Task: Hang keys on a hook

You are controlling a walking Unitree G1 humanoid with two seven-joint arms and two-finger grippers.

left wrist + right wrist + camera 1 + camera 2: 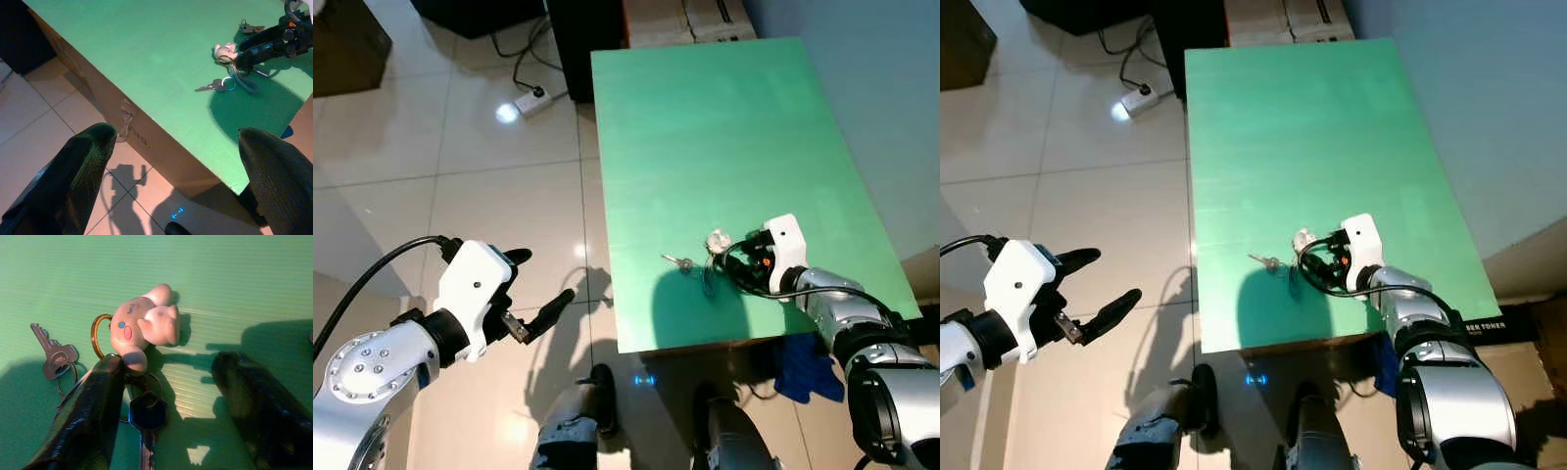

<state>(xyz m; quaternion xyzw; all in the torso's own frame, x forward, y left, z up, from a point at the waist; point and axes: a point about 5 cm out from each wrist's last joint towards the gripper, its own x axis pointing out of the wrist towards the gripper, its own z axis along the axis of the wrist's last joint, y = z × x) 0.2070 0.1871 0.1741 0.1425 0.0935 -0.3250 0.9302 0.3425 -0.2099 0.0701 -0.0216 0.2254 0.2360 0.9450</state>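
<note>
A bunch of keys lies near the front edge of a green table. It has a pink animal charm, a silver key on a ring and a black-headed key. My right gripper rests low on the table, open. One finger lies over the key rings beside the charm, and the black-headed key sits between the two fingers. My left gripper hangs open over the tiled floor, left of the table, holding nothing. In the left wrist view the keys lie ahead on the table top.
A cardboard box stands at the table's far end, next to dark furniture. A white power strip and cables lie on the shiny tiles behind. A blue cloth sits under the table's front right corner. A wall runs along the right.
</note>
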